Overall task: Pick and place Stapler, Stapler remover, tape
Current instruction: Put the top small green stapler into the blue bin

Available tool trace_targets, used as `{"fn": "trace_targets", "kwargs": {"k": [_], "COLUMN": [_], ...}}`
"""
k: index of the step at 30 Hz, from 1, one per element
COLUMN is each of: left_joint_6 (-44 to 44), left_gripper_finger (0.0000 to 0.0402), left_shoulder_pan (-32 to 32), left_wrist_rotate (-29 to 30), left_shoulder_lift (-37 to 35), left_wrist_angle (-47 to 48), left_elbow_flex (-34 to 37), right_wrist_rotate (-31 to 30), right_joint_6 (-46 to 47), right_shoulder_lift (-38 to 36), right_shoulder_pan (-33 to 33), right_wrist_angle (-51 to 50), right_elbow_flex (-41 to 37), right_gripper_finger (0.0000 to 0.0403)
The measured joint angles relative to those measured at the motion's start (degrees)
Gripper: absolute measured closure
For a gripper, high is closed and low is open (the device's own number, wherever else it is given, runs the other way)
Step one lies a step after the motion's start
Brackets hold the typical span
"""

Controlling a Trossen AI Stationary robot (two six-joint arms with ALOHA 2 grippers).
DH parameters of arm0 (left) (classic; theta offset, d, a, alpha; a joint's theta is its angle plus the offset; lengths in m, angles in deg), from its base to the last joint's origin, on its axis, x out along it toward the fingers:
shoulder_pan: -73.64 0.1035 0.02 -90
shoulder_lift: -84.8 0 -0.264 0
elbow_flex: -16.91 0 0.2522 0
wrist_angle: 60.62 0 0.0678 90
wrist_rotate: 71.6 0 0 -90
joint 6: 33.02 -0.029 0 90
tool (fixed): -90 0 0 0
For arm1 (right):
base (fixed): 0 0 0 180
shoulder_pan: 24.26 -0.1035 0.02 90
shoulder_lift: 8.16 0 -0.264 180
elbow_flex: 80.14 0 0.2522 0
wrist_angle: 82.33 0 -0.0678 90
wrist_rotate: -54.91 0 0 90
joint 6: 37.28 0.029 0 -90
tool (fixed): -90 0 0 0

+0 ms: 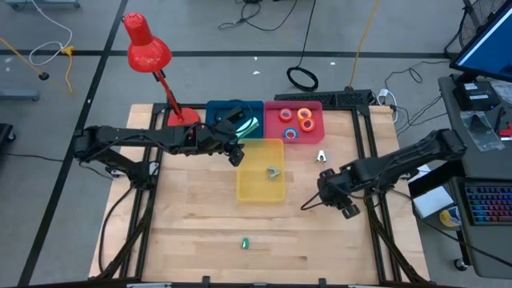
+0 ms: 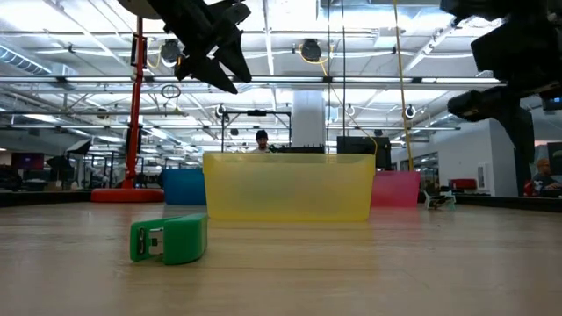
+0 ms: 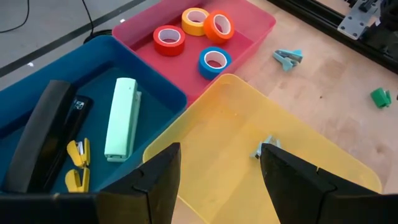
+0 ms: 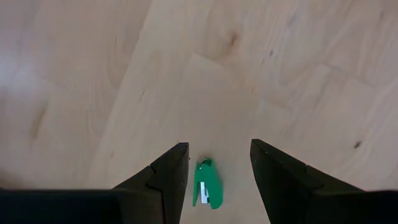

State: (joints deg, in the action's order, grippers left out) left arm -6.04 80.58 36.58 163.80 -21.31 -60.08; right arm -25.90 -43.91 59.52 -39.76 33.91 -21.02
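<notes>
Overhead: blue bin (image 1: 214,108) partly hidden – left wrist: staplers (image 3: 121,118) inside | both jaws wide, empty

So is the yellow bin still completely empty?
No, the left wrist view shows one small grey staple remover already lying inside the yellow bin.

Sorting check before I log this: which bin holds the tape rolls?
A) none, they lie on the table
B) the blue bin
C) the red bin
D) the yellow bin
C: the left wrist view shows the four tape rolls lying inside the red bin, while the blue bin holds staplers.
</notes>
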Motion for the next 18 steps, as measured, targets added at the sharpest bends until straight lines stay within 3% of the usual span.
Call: {"fn": "trace_targets", "kwargs": {"k": [7, 10, 18], "left_joint_6": [-0.04, -0.02, -0.98], "left_gripper_finger": [0.0181, 0.0181, 0.0181], "left_shoulder_pan": [-0.02, 0.0, -0.01], "left_wrist_rotate": [0.0, 0.0, 0.0], "left_shoulder_lift": [0.01, -0.01, 0.0], "left_wrist_angle": [-0.01, -0.03, -0.05], "left_elbow_flex": [0.0, 0.0, 0.0], "right_wrist_rotate": [0.42, 4.72, 5.53], "right_joint_6": [4.11, 7.37, 12.25], "right_shoulder_lift": [6.03, 7.93, 6.88], "right_shoulder_pan": [1.94, 3.94, 4.15], "right_wrist_angle": [0.12, 0.08, -11.27], "right_elbow_flex": [0.25, 1.01, 1.01], "right_gripper_finger": [0.0238, 0.0238, 0.0238]}}
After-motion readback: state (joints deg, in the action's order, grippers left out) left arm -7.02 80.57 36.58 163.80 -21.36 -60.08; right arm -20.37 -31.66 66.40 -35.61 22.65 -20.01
